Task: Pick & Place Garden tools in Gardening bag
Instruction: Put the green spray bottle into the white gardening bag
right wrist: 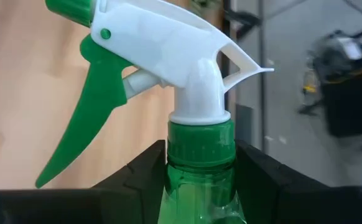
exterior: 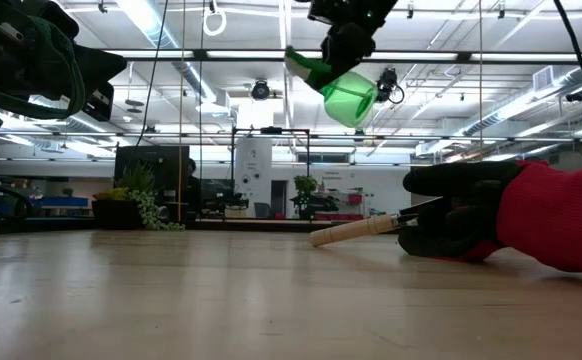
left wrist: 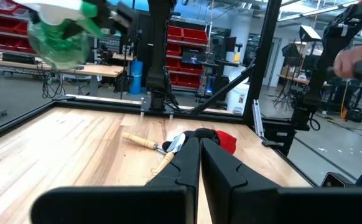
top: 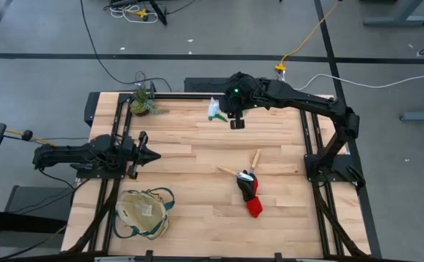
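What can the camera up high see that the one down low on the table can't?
Only the high view shows the gardening bag and the left gripper waiting shut above the table's left side.

Only the low view shows the room behind, with its ceiling lights.

Both show the right gripper holding the green spray bottle in the air, plus the red-and-black gloves and a wooden-handled tool lying on the table.

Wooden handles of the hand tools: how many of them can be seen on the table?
2. Both wooden handles lie mid-table and stick out of the black-and-red glove bundle: one points toward the left arm's side, the other toward the far edge. The bundle may hide more.
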Robot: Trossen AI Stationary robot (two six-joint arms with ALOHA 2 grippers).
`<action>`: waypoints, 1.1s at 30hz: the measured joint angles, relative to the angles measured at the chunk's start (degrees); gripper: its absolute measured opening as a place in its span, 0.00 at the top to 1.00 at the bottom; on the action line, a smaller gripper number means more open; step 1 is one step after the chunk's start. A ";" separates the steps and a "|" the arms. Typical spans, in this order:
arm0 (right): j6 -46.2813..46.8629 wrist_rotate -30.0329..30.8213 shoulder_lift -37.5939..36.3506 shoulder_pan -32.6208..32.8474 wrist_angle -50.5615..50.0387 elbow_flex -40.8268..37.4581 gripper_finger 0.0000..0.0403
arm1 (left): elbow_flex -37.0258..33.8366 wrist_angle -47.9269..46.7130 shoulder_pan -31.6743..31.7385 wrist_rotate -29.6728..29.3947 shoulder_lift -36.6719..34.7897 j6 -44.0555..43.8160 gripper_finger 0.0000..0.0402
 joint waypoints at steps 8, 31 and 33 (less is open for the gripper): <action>7.06 -8.31 0.00 2.25 0.04 0.00 0.59 | -0.01 0.00 0.00 0.00 0.01 0.01 0.95; 19.51 -14.36 -19.33 8.74 25.16 -27.62 0.58 | -0.01 0.00 0.00 0.00 0.00 0.00 0.95; 20.56 -14.36 -21.25 8.74 25.61 -29.86 0.58 | 0.00 0.00 0.00 0.02 0.00 0.01 0.95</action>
